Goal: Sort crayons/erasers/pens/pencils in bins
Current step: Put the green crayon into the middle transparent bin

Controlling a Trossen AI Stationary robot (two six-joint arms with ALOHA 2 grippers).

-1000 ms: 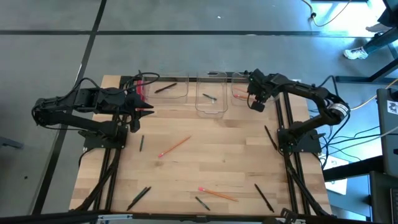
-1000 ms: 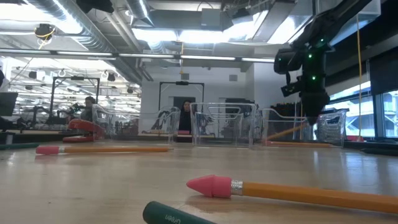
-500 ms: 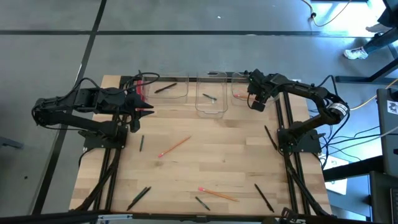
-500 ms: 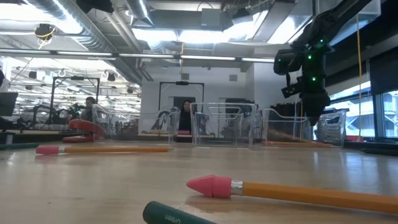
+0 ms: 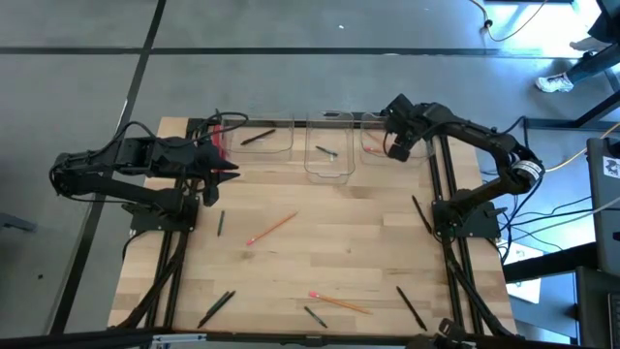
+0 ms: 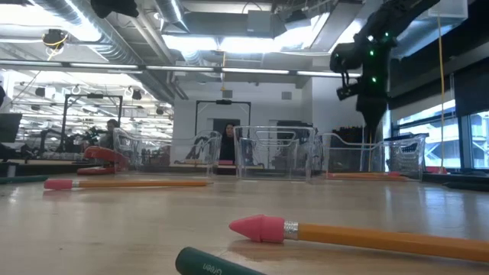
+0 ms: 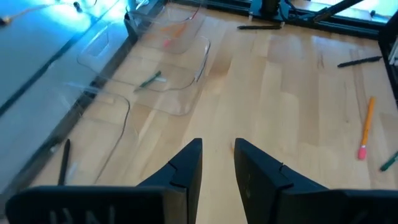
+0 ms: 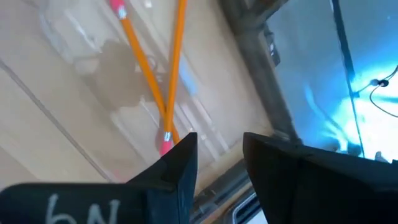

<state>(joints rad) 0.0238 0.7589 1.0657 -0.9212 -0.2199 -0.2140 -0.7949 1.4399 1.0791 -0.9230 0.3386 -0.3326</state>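
My right tool [image 5: 395, 147] hangs over the right-hand bin [image 5: 373, 143] at about 1 o'clock on the counter [image 5: 320, 257], fingers [image 8: 177, 165] parted with nothing between them. Under it in the right wrist view, two pencils [image 8: 149, 68] lie crossed in that bin. My left tool [image 5: 231, 167] waits at 10 o'clock beside the left bin [image 5: 262, 138], fingers [image 7: 186, 165] a narrow gap apart, empty. The left bin holds a pen [image 5: 257, 138]; the middle bin [image 5: 329, 145] holds what looks like a crayon [image 5: 326, 151], too small to be sure. Loose on the counter: a pencil [image 5: 272, 229] near centre, another pencil [image 5: 339, 301] at 6 o'clock, pens [image 5: 411, 307] at 5 and [image 5: 420, 215] at 3, a dark stick [image 5: 220, 224] at 9, more dark sticks [image 5: 215, 307] at 7. A red thing [image 5: 219, 142] sits just by the left tool.
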